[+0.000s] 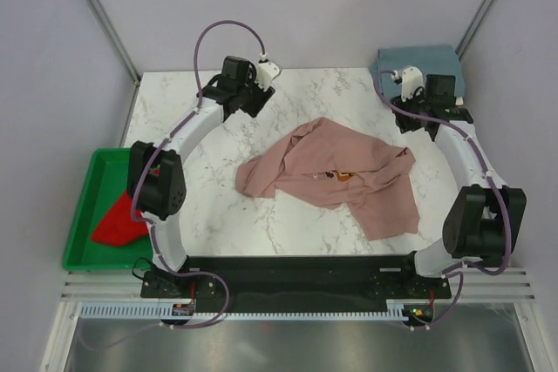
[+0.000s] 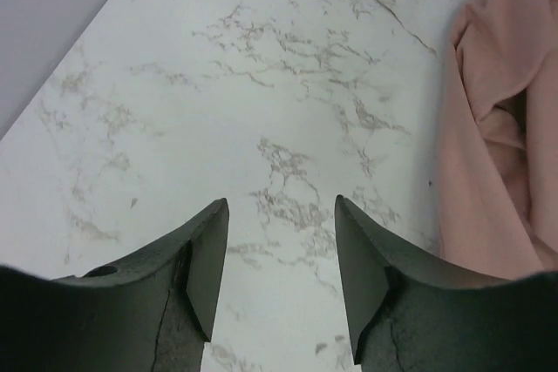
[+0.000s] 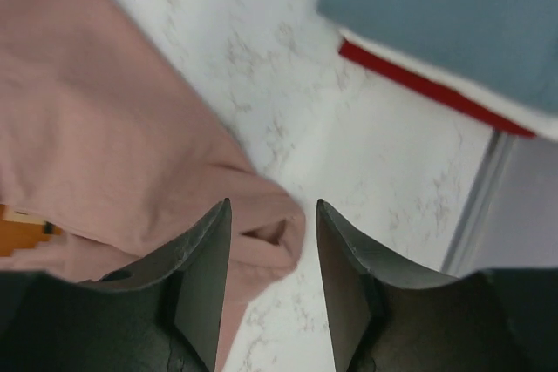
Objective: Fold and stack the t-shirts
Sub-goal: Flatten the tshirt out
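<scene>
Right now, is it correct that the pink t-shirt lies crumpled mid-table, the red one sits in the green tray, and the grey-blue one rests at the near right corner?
No: the grey-blue t-shirt rests at the far right corner, per the top view. Pink t-shirt mid-table and red t-shirt in the green tray are right.

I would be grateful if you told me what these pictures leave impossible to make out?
Print on the pink shirt: top view, mostly folded under, too small to read.
Red shirt: top view, partly behind the left arm.
Grey-blue shirt: top view, near edge behind the right arm; right wrist view, blurred.
</scene>
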Robot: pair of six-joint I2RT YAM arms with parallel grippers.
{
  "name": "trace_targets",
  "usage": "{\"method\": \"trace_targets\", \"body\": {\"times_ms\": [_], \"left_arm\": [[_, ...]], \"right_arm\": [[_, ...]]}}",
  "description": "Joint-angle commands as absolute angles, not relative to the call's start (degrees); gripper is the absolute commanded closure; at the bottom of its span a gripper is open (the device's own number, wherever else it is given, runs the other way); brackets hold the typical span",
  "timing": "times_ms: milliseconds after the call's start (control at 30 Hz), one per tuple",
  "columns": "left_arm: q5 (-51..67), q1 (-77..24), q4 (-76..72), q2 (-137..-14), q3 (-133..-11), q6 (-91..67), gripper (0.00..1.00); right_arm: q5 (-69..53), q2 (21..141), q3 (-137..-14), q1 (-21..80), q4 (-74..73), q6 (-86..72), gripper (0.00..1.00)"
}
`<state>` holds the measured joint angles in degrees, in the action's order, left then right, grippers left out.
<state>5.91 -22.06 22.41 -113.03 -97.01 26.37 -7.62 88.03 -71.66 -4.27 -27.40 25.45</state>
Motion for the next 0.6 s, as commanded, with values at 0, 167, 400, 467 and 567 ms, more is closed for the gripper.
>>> {"method": "trace_targets", "body": {"times_ms": [0, 167, 400, 467, 567], "left_arm": [[4.47, -21.19, 26.35, -103.37, -91.16, 19.52, 0.41], [17.10, -20.83, 32.78, -95.12, -77.48, 15.12, 0.51], [22.59, -21.27, 33.49, -92.63, -64.96, 15.56, 0.53], [20.92, -21.01, 33.40, -93.77, -63.55, 13.81, 0.56], [22.58, -19.52, 33.14, -96.06, -62.93, 11.70, 0.58]], "right_arm": [[-23.27, 86.39, -74.89, -0.46, -24.34, 28.55, 0.49], [-28.74, 88.24, -69.19, 12.72, -22.25, 34.00, 0.52], [-31.73, 95.27, -67.32, 23.28, -14.60, 30.94, 0.52], [-31.56, 97.98, -67.76, 25.91, -13.36, 32.43, 0.51], [-30.76, 101.06, -69.17, 28.20, -13.01, 33.66, 0.51]]}}
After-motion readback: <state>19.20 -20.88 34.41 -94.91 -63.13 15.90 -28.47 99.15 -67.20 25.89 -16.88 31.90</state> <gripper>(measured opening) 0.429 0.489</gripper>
